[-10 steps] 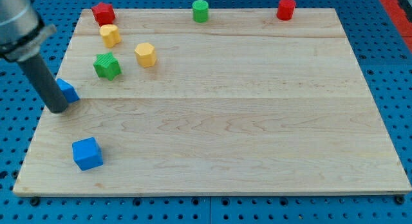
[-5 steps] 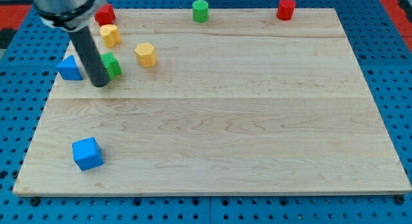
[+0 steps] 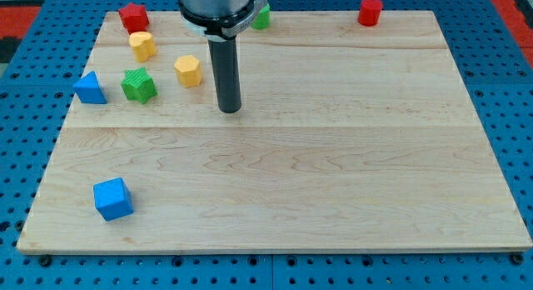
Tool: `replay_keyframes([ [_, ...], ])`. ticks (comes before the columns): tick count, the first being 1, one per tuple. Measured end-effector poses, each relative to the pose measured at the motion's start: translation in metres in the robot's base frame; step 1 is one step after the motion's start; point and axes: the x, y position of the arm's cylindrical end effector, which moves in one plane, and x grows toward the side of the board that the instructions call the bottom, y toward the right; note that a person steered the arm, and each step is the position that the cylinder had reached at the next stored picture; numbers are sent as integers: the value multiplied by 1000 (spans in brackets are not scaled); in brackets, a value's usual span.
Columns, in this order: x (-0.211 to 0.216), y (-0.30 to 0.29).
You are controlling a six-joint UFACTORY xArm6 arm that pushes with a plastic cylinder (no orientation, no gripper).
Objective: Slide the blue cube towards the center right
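— Wooden board (image 3: 350, 157) first: what is counted on it, and where is the task's thing?

— Eight small plastic blocks are counted: two blue, two red, two yellow, two green. The blue cube (image 3: 112, 198) is found near the bottom-left corner, the blue triangular block (image 3: 89, 87) at the left edge.

— How will the cube handle?

— It is judged light, rigid and easily slid; its left face should be pushed. No gripper is fitted; my tip (image 3: 229, 109) is set down well apart from it, beside the yellow block (image 3: 188, 70).

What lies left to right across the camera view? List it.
Blue triangle → blue cube → green star → yellow hexagon → my tip → green cylinder → red cylinder.
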Motion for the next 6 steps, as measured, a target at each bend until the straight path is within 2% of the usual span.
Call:
replay_keyframes([
  [3, -17, -15],
  [4, 61, -32],
  [5, 64, -110],
  [6, 92, -183],
])
